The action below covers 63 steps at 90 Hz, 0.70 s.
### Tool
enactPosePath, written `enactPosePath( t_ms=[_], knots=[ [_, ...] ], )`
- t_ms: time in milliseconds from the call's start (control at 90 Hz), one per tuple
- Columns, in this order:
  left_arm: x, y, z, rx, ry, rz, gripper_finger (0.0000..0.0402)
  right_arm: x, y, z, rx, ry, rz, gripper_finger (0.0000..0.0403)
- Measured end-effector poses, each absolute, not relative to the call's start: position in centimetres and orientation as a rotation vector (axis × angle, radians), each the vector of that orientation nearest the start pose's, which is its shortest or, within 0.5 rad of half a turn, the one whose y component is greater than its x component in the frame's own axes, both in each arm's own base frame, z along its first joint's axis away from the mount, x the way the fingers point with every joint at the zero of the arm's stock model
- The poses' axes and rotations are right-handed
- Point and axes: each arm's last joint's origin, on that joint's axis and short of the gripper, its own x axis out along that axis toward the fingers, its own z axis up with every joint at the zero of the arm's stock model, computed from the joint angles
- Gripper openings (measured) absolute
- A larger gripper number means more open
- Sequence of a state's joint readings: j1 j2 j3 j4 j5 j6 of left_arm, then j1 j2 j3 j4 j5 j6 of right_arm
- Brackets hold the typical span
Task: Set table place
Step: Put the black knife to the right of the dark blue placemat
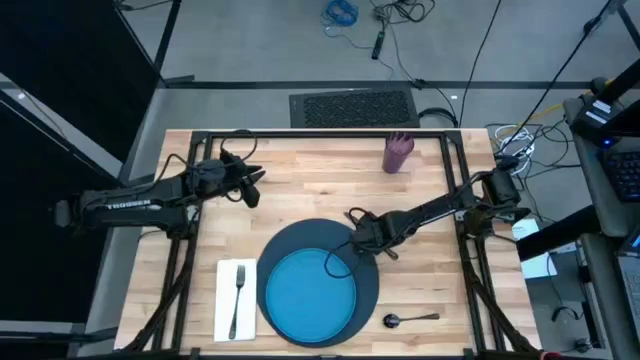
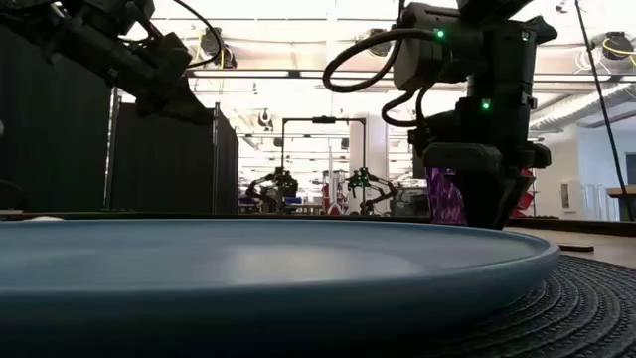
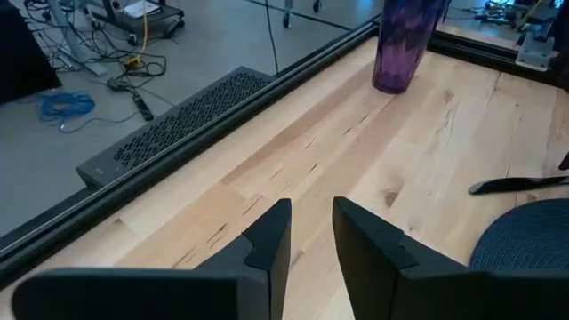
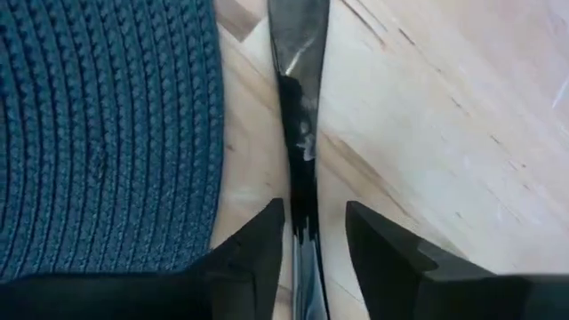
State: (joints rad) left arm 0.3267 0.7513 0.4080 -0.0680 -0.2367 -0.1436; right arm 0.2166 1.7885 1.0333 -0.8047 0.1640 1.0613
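The place setting sits at the near middle of the table (image 1: 300,160): one dark round charger (image 1: 368,285) with one bright blue plate (image 1: 308,295) on it, one white napkin (image 1: 228,300) just to its left with one fork (image 1: 238,290) lying on top, and one spoon (image 1: 410,319) to its right near the front edge. One purple cup (image 1: 397,153) stands well apart at the far side of the table. One knife (image 4: 300,116) lies on the wood just beside the charger's far right rim, and it looks like the piece in hand now.

The right gripper (image 4: 311,244) is low over the knife, fingers parted with the blade running between them, not yet closed on it. The left gripper (image 3: 311,240) waits over the far left of the table, fingers slightly apart and holding nothing.

As I judge it, charger, plate, napkin, fork and spoon are placed; the knife and perhaps the cup remain
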Motion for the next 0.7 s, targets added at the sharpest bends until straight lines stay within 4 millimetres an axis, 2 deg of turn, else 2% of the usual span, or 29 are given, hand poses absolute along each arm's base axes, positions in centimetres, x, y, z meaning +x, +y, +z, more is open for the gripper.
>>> enactPosePath(
  t_ms=[211,389,700],
  knots=[
    [15.5,6.0,21.9,-0.157,0.375,0.585,0.0072,29.0,6.7,14.1,0.591,1.36,-0.741,0.0008],
    [15.5,5.9,21.9,-0.163,0.375,0.567,0.0072,28.8,7.7,14.1,0.659,1.336,-0.791,0.0007],
    [15.6,5.9,22.1,-0.172,0.358,0.536,0.0072,28.0,10.6,14.1,0.888,1.316,-0.899,0.0001]
  ],
)
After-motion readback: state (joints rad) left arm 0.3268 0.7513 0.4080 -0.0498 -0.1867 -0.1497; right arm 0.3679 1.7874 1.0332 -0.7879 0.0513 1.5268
